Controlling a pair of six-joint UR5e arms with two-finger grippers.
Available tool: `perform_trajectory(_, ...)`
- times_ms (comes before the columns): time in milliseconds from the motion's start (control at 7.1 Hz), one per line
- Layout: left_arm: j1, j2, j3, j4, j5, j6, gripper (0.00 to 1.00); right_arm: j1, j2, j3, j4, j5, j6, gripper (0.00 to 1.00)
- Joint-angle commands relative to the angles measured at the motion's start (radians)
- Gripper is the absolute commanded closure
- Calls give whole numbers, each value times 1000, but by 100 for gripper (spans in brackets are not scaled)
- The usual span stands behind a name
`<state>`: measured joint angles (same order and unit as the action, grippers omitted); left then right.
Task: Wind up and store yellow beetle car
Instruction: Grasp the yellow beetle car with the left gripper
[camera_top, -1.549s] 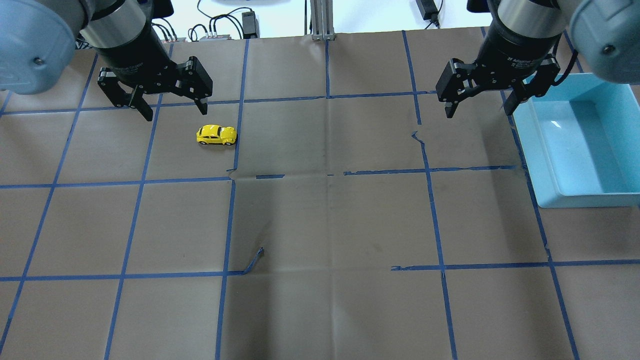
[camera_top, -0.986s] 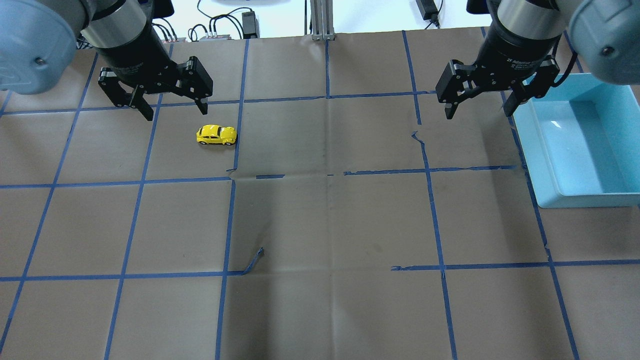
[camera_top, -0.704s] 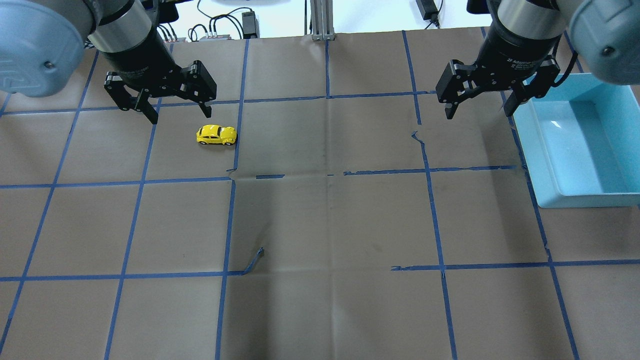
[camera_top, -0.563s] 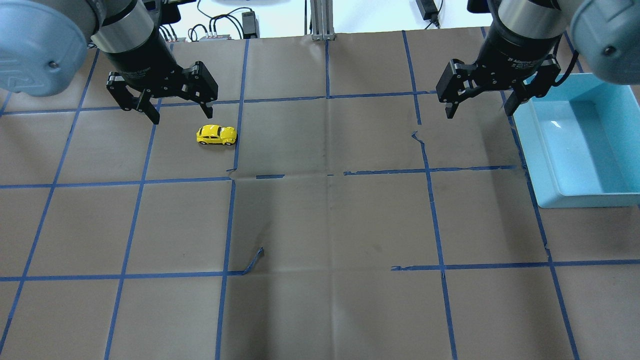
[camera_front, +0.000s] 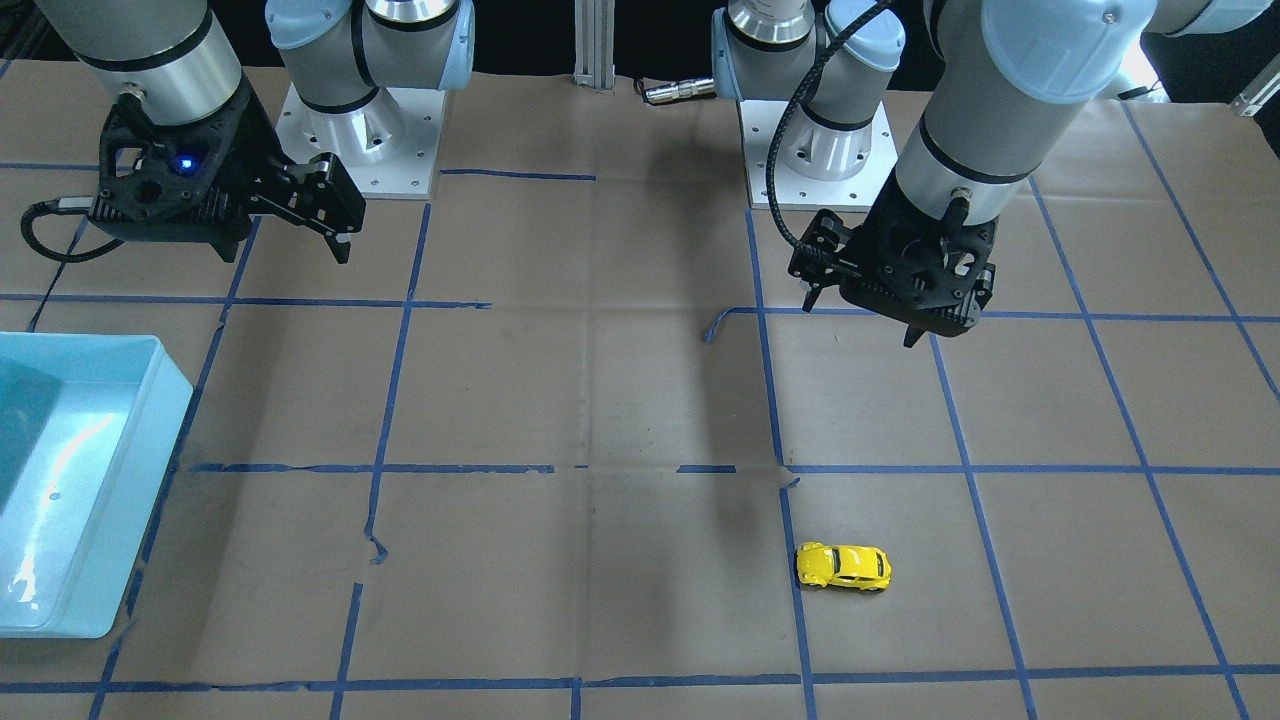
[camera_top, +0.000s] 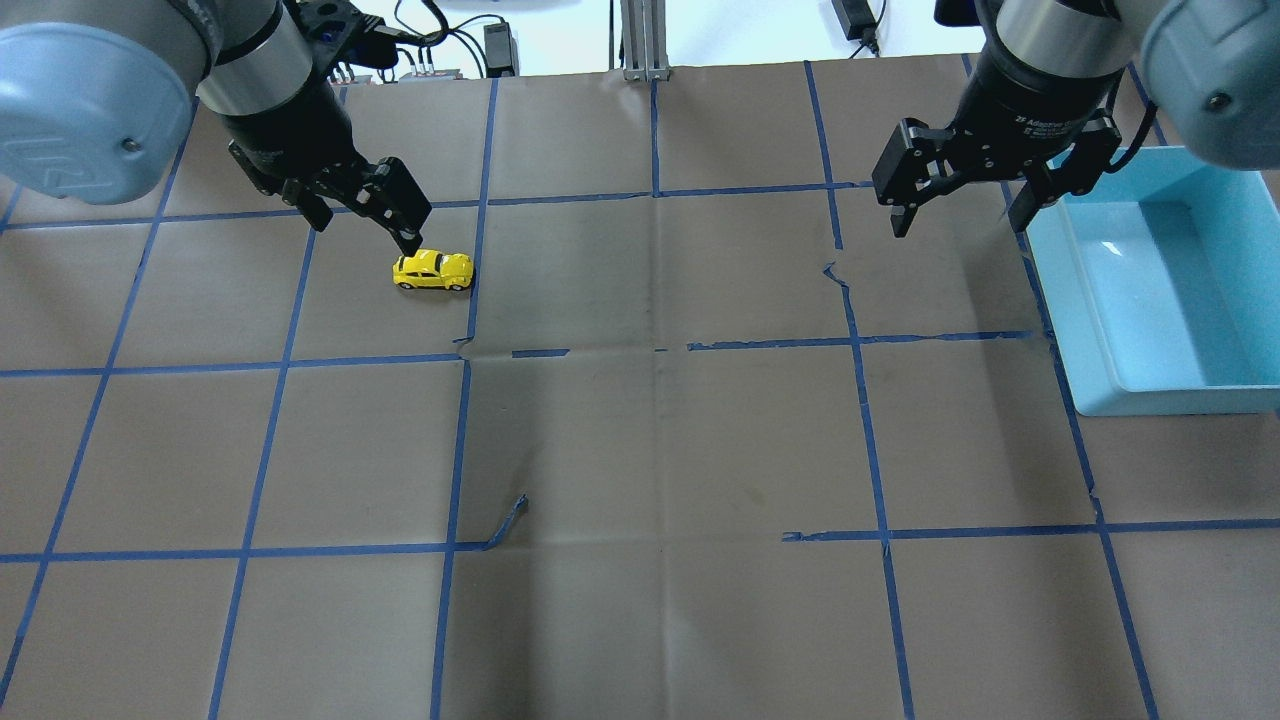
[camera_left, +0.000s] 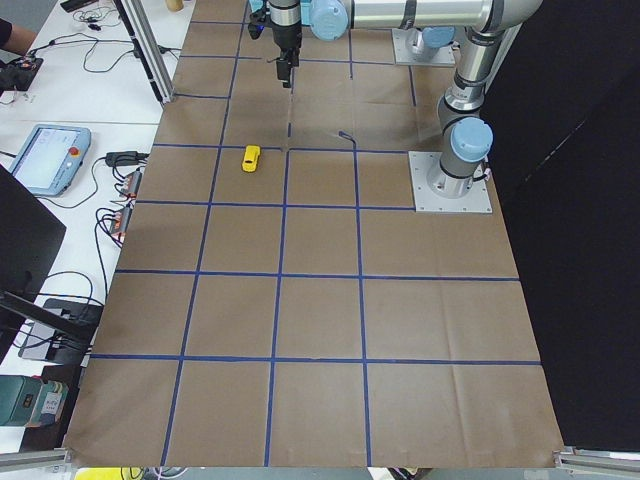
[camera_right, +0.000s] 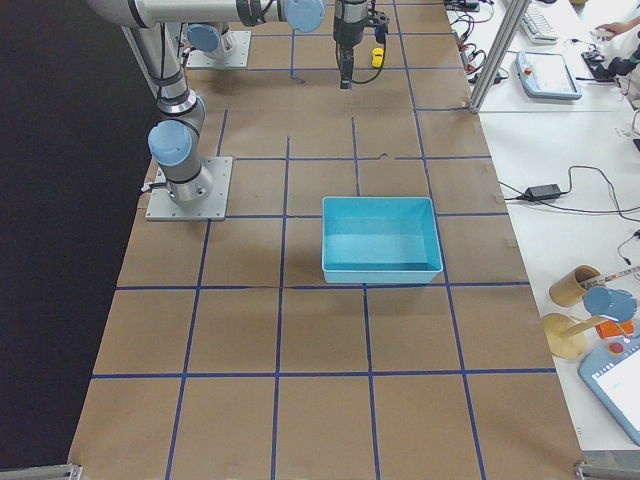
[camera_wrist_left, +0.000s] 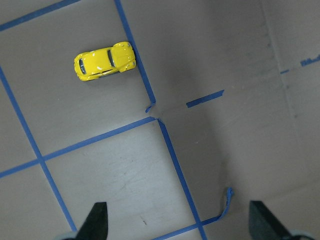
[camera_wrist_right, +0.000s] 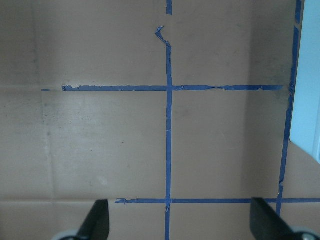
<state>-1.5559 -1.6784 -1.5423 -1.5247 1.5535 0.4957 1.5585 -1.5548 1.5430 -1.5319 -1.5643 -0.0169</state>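
Seen from overhead, the wide-spread, empty left tool (camera_top: 362, 228) hovered, the yellow beetle car (camera_top: 433, 271) at its four o'clock, lying three-to-nine.

Beetle car (camera_top: 432, 270) yellow; table (camera_top: 650, 450) brown, blue tape grid (camera_top: 654, 130); bin (camera_top: 1170, 398) light blue.

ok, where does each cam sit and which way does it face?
Overhead: behind the robot, looking forward and down; left tool, right tool show.
Front-facing: across the table, facing the robot; both bases show.
Exterior left: table end, looking along it; bases at right.
Exterior right: opposite end, blue bin central; bases at left.
Left wrist: down at yellow beetle car; own fingertips.
Right wrist: down at taped paper; own fingertips.
Shared: overhead, front-facing also show that car.
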Motion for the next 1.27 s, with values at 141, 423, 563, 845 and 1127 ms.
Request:
perform_trajectory(141, 62, -36, -97, 163, -4, 565, 0, 0, 5, 3, -1, 1, 0, 0)
perform_trajectory(423, 62, -134, -78, 277, -1, 754, 0, 0, -1, 3, 1, 3, 0, 0)
perform_trajectory(563, 63, -185, -67, 320, -3, 859, 0, 0, 1, 3, 1, 3, 2, 0)
perform_trajectory(845, 62, -340, -17, 478, -4, 1031, 0, 0, -4, 2, -1, 3, 2, 0)
perform_trajectory(1127, 60, -427, 24, 480, -4, 1130, 0, 0, -4, 2, -1, 4, 2, 0)
